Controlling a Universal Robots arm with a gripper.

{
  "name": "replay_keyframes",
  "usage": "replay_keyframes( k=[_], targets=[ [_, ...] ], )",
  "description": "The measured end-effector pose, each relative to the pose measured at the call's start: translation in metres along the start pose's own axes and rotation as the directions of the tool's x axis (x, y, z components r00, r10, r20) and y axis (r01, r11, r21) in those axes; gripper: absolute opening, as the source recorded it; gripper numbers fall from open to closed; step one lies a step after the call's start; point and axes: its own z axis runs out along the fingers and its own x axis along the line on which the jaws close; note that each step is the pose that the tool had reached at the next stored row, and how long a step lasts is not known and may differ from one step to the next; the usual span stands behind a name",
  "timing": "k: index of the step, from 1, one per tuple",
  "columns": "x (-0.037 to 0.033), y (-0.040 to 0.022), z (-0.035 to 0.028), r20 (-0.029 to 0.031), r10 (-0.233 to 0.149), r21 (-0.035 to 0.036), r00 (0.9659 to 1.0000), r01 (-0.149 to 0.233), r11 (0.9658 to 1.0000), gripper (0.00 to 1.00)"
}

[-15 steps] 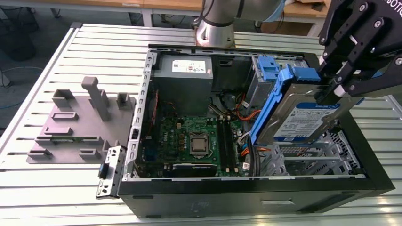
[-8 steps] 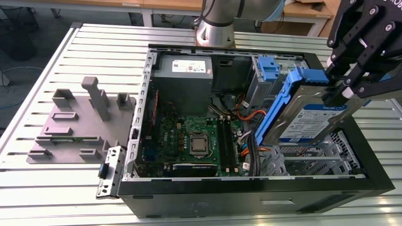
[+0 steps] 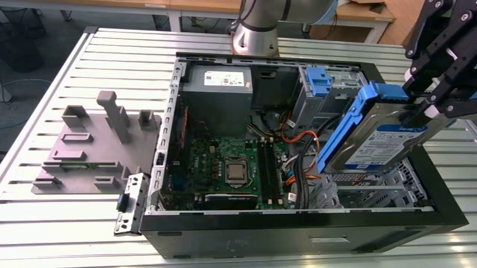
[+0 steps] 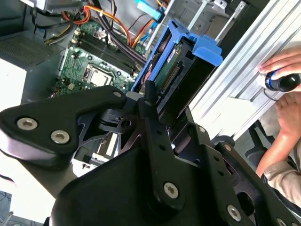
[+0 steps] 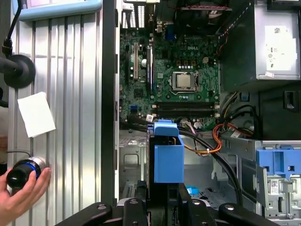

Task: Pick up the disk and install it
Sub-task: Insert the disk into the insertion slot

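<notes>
In the exterior view, the gripper is clenched on the disk. The disk hangs tilted over the open computer case, at the exterior view's right, with its lower end near the cables. I judge that this lower end could catch on the cables or on the metal cage. The drive could also slip, because it seems to be held near one end. This view gives the tilt and the height of the disk.

The second wrist view gives the grasp itself. A finger presses against the side of the disk, above the motherboard. A person's hand rests on a round black and blue device beside the case.

The first wrist view looks along the disk, so it gives the alignment. The disk stands below the motherboard and to the left of the blue bracket. A wrong alignment with the bay would jam it.
</notes>
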Motion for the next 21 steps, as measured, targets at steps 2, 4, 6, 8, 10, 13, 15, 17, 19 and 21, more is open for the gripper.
replay_keyframes(
  k=[2, 4, 6, 8, 10, 13, 15, 17, 19, 21],
  targets=[
    [-0.0001, -0.0037, 0.0001, 0.0000, 0.000, -0.0001, 1.0000, 0.000, 1.0000, 0.35],
    [-0.0002, -0.0071, 0.0002, -0.0001, 0.000, -0.0001, 1.0000, 0.000, 1.0000, 0.35],
    [-0.0002, -0.0104, 0.0004, 0.0000, 0.000, -0.0001, 1.0000, 0.000, 1.0000, 0.35],
    [-0.0003, -0.0139, 0.0008, 0.0000, 0.000, -0.0001, 1.0000, 0.000, 1.0000, 0.35],
    [-0.0003, -0.0166, 0.0018, -0.0001, 0.000, -0.0001, 1.0000, 0.000, 1.0000, 0.35],
    [-0.0004, -0.0199, 0.0036, -0.0002, 0.000, -0.0001, 1.0000, 0.000, 1.0000, 0.35],
    [-0.0004, -0.0215, 0.0049, 0.0000, 0.000, -0.0001, 1.0000, 0.000, 1.0000, 0.35],
    [-0.0003, -0.0228, 0.0061, 0.0005, 0.000, -0.0001, 1.0000, 0.000, 1.0000, 0.35],
    [-0.0003, -0.0246, 0.0066, 0.0014, 0.000, -0.0002, 1.0000, 0.000, 1.0000, 0.35],
    [-0.0004, -0.0277, 0.0069, 0.0013, 0.000, -0.0001, 1.0000, 0.000, 1.0000, 0.35]
  ],
)
